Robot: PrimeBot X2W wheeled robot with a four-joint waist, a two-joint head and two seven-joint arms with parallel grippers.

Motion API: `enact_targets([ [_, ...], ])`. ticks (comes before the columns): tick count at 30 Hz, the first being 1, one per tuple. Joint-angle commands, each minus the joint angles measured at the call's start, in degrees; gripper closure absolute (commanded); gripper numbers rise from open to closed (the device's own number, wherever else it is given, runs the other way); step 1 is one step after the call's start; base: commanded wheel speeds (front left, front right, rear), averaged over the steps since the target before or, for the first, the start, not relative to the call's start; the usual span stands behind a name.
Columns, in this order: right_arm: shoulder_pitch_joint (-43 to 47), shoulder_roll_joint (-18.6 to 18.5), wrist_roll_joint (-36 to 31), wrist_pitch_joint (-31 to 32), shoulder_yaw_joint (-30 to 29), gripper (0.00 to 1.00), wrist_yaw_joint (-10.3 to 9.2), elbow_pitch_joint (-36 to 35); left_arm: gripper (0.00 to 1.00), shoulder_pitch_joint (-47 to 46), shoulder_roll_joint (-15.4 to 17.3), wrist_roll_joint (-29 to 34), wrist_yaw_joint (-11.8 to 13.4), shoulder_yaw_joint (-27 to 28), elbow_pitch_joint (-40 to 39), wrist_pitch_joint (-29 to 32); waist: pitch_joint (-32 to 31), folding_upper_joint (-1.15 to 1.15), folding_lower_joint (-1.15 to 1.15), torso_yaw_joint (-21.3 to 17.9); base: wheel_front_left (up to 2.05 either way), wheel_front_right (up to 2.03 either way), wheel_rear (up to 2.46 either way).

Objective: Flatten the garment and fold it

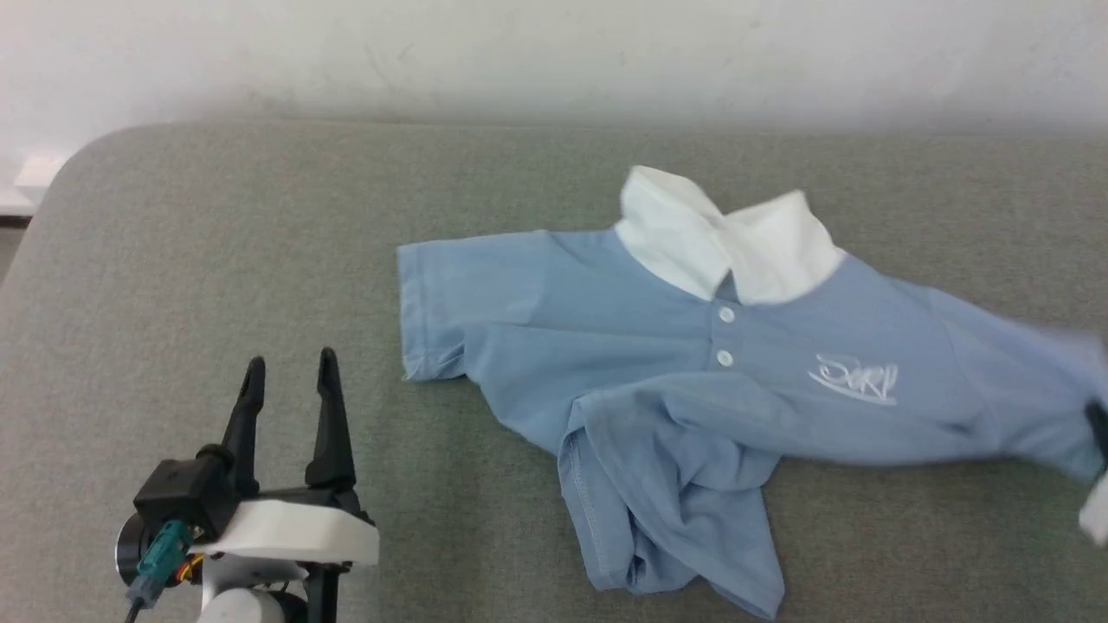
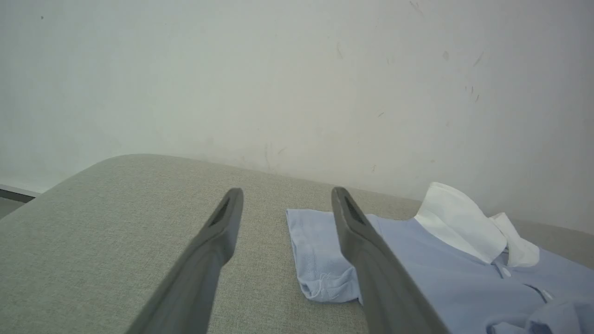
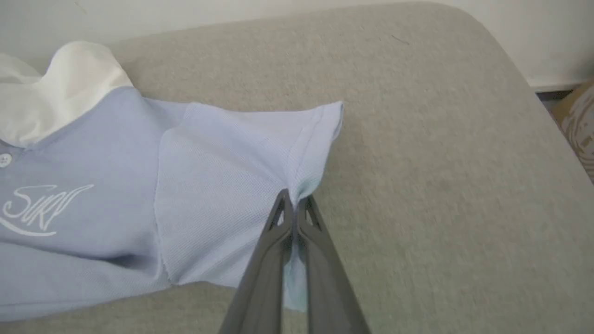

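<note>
The garment [image 1: 658,363] is a light blue short-sleeved shirt with a white collar and white "Surf" lettering, lying front up on the grey cushion [image 1: 216,285]. Its lower half is bunched and twisted toward the front. My right gripper [image 3: 293,200] is shut on the hem of one sleeve [image 3: 260,157] of the garment [image 3: 93,185], with cloth pinched between the fingers. At the head view's right edge a dark bit of that gripper [image 1: 1098,433] shows at the blurred sleeve. My left gripper [image 1: 290,368] stands open, well left of the other sleeve [image 2: 320,260], touching nothing.
A pale wall [image 1: 554,52] runs behind the cushion. The cushion's rounded left corner [image 1: 78,173] and right edge [image 3: 533,83] drop away to the floor. Something patterned [image 3: 580,125] sits beyond the right edge. Bare cushion lies around the left gripper.
</note>
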Motion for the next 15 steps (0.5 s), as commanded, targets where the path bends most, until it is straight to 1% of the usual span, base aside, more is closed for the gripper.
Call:
enact_targets([
  [1, 1.7, 1.3, -0.4, 0.1, -0.6, 1.00, -0.05, -0.7, 0.00, 0.8, 0.5, -0.4, -0.1, 0.4, 0.3, 0.2, -1.1, 0.00, 0.01, -1.4, 0.00, 0.00, 0.00],
  [3, 6.5, 3.6, -1.9, 0.3, -3.3, 1.00, -0.05, -2.5, 0.00, 1.4, 0.9, -0.9, 0.2, 0.8, 0.6, 1.0, -1.3, 0.00, 0.01, -2.2, 0.00, 0.00, 0.00],
  [4, 7.9, 5.1, -2.1, 0.1, -4.1, 0.88, -0.05, -3.3, 0.00, 1.7, 1.1, -1.1, 0.3, 1.1, 0.7, 1.4, -1.4, 0.00, 0.01, -2.7, 0.00, 0.00, 0.00],
  [5, 9.1, 6.3, -2.4, -0.4, -4.5, 0.61, -0.05, -4.1, 0.00, 2.0, 1.3, -1.4, 0.3, 1.3, 0.8, 1.7, -1.5, 0.00, 0.01, -3.1, 0.00, 0.00, 0.00],
  [6, 9.9, 7.1, -3.1, -1.5, -4.8, 0.00, -0.05, -4.9, 0.00, 2.2, 1.5, -1.7, 0.3, 1.5, 0.8, 2.1, -1.7, 0.00, 0.01, -3.4, 0.00, 0.00, 0.00],
  [12, 10.2, 12.0, -6.4, -12.9, -5.3, 0.00, -0.05, -11.6, 0.00, 1.9, 2.9, -3.1, 0.1, 2.5, 0.3, 4.4, -2.6, 0.00, 0.01, -4.8, 0.00, 0.00, 0.00],
  [15, 10.5, 13.9, -8.7, -16.3, -4.1, 0.00, -0.05, -15.8, 0.00, 0.3, 4.0, -3.6, -0.3, 2.8, -0.9, 6.3, -2.9, 0.00, 0.01, -5.2, 0.00, 0.00, 0.00],
])
